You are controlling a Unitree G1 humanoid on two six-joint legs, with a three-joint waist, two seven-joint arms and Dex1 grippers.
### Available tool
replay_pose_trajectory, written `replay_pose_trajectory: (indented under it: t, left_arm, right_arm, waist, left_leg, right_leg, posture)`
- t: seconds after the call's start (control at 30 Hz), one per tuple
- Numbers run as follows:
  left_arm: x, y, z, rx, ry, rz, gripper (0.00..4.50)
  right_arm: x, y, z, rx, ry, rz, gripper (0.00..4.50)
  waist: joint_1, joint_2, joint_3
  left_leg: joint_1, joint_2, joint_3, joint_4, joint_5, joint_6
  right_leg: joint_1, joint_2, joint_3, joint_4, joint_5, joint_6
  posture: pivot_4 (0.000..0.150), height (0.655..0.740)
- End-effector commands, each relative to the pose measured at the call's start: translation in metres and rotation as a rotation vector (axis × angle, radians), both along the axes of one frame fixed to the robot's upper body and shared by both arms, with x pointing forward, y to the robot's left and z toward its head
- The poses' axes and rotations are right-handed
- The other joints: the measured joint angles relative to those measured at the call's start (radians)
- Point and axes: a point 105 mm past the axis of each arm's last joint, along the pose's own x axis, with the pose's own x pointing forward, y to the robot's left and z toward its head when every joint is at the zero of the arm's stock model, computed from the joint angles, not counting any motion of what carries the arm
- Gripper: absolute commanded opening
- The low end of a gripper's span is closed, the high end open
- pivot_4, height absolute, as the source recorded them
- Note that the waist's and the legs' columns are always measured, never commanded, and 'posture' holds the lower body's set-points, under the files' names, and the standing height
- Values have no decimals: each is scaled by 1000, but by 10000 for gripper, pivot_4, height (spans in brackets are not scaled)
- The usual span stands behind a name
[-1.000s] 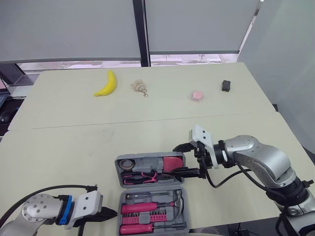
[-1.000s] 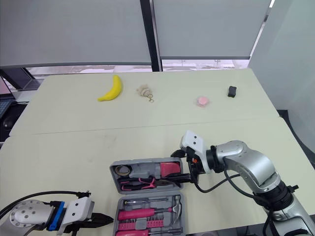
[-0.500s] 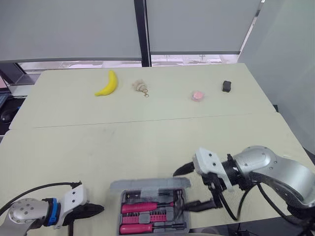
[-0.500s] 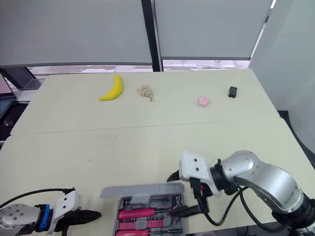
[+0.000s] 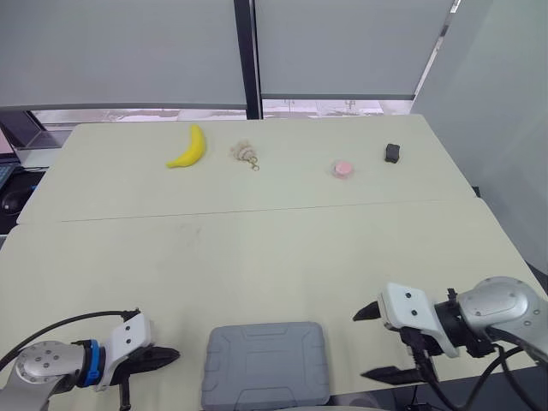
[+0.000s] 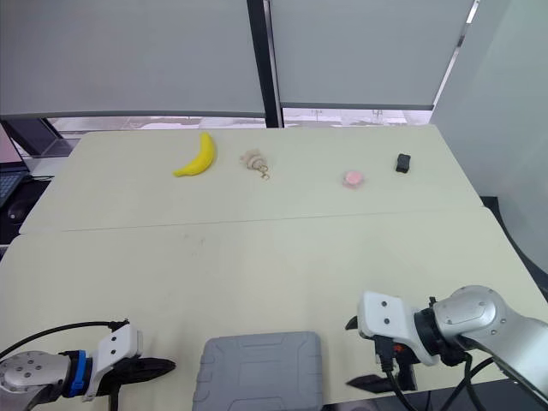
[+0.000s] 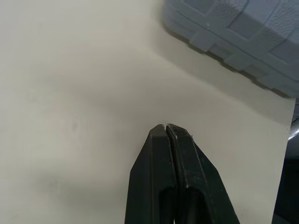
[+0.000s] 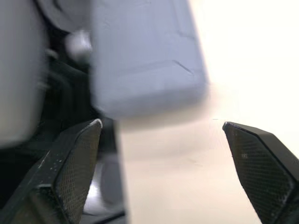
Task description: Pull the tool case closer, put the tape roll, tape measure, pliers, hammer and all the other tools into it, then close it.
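The grey tool case [image 5: 266, 364] lies shut at the table's near edge, its lid flat; none of its tools can be seen. It also appears in the left wrist view [image 7: 243, 32] and the right wrist view [image 8: 145, 56]. My right gripper [image 5: 372, 342] stands open to the right of the case, apart from it, with nothing between its fingers [image 8: 74, 158]. My left gripper [image 5: 168, 354] is shut and empty, pointing at the case from the left with bare table between them; its fingertips [image 7: 166, 129] are pressed together.
At the far side of the table lie a banana [image 5: 186, 147], a small beige object [image 5: 243, 153], a pink object [image 5: 343, 167] and a small black object [image 5: 392, 151]. The table edge runs just in front of the case.
The case lid has come down from upright to fully shut. My right gripper has drawn back to the right, away from the case. The left gripper has moved a little to the left, away from the case.
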Motion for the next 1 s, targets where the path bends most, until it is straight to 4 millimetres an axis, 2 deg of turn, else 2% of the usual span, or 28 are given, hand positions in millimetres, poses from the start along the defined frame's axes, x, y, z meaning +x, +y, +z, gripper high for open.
replay_pose_trajectory:
  t: [0.03, 0.13, 0.27, 0.43, 0.73, 1.0]
  left_arm:
    - [-1, -9, 6, 1, -25, -27, 0]
    - [-8, -20, 5, 3, -16, -71, 0]
    - [-14, -30, 2, 10, -4, -110, 0]
    - [-15, -41, -2, -3, 0, -132, 0]
    - [-14, -62, -9, -39, -5, -168, 0]
    - [-9, -65, -11, -47, -22, -166, 0]
  right_arm:
    - [2, 7, -13, -22, -78, 42, 31608]
    - [0, 15, -29, -35, -89, 52, 21993]
    - [-4, 28, -46, -33, -75, 51, 11698]
    - [-6, 36, -58, -30, -68, 34, 459]
    - [-4, 51, -56, 16, -69, 18, 166]
    - [4, 55, -49, 40, -89, 1, 166]
  waist:
    - [1, 0, 0]
    - [1, 0, 0]
    - [2, 0, 0]
    - [3, 0, 0]
    - [3, -2, 0]
    - [8, -1, 0]
  left_leg:
    - [0, 0, 0, 0, 0, 0]
    - [0, 0, 1, 0, 0, 0]
    - [0, 0, 2, 1, 0, 0]
    - [-1, 0, 3, 7, 0, 0]
    - [2, 0, 2, 15, 0, 0]
    - [2, -2, 3, 15, 0, 0]
  right_leg:
    - [0, 0, 0, 0, 0, 0]
    - [0, 0, 0, 0, 0, 0]
    - [0, 1, 0, 0, 0, 0]
    - [0, 1, 0, 4, 0, 0]
    - [0, 1, 2, 15, -1, 4]
    - [0, 1, 4, 15, 2, 4]
  posture:
    - [1500, 7400]
    - [1500, 7400]
    - [1500, 7400]
    - [1500, 7400]
    - [1500, 7400]
    - [1500, 7400]
